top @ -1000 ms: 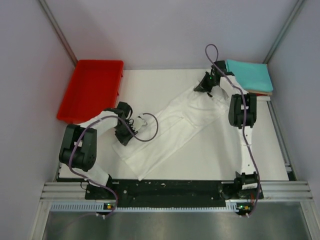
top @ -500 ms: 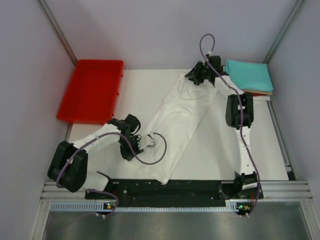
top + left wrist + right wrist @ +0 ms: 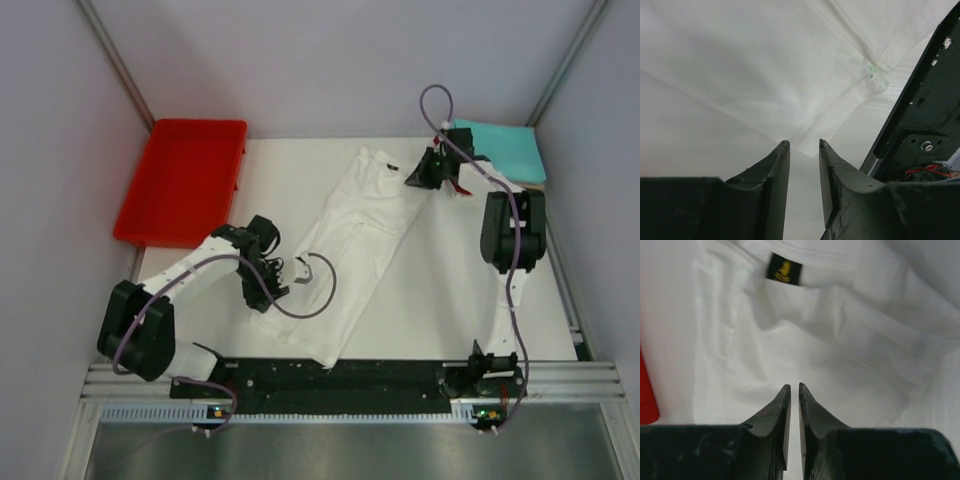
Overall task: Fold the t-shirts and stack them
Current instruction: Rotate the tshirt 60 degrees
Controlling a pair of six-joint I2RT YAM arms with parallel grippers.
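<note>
The white t-shirt [image 3: 350, 235] lies folded into a long strip, running diagonally from back centre to the front edge. Its flower print does not show. Its dark neck label [image 3: 784, 269] shows in the right wrist view. My left gripper [image 3: 272, 290] is open and empty at the strip's left edge; a hemmed corner of the shirt [image 3: 840, 107] lies just beyond its fingertips [image 3: 783, 150]. My right gripper [image 3: 418, 178] hovers at the shirt's back right end, its jaws almost together with nothing seen between them [image 3: 794, 386]. A folded teal t-shirt [image 3: 500, 150] tops the stack at back right.
A red plastic tray [image 3: 180, 180] sits at the back left, overhanging the white table [image 3: 450, 290]. Grey walls close in on both sides and the back. The black base rail [image 3: 340, 375] runs along the front edge.
The right gripper has left the shirt's collar end and drawn back to the right. The left gripper has shifted slightly down-right at the strip's edge. The shirt has swung from a flatter diagonal to a steeper one.
</note>
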